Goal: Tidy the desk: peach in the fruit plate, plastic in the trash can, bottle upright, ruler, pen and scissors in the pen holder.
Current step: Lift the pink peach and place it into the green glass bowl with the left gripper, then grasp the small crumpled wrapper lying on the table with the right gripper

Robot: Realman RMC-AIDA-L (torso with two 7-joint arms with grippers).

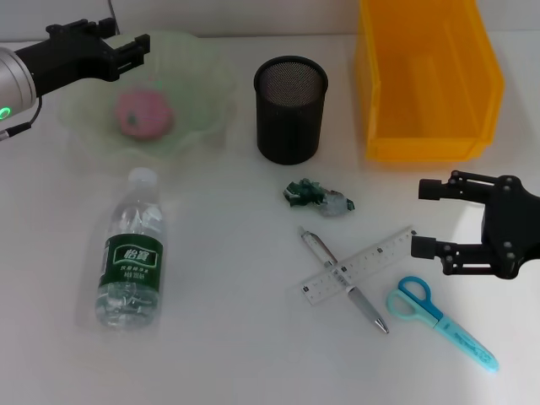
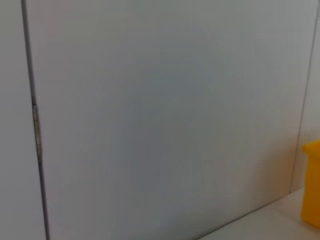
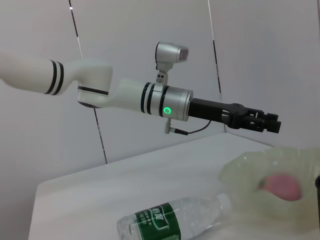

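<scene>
A pink peach (image 1: 143,114) lies in the pale green fruit plate (image 1: 211,93). My left gripper (image 1: 139,51) hovers open and empty over the plate's far left rim. The water bottle (image 1: 131,253) lies on its side in front of the plate. A crumpled plastic scrap (image 1: 316,197) lies in front of the black mesh pen holder (image 1: 290,108). The pen (image 1: 342,278) lies across the clear ruler (image 1: 359,264), with the blue scissors (image 1: 439,319) to their right. My right gripper (image 1: 429,219) stands open beside the ruler's right end, holding nothing.
The yellow trash can (image 1: 426,76) stands at the back right, and its corner (image 2: 312,185) shows in the left wrist view. In the right wrist view I see the left arm (image 3: 165,102) above the plate (image 3: 270,175) and the bottle (image 3: 170,220).
</scene>
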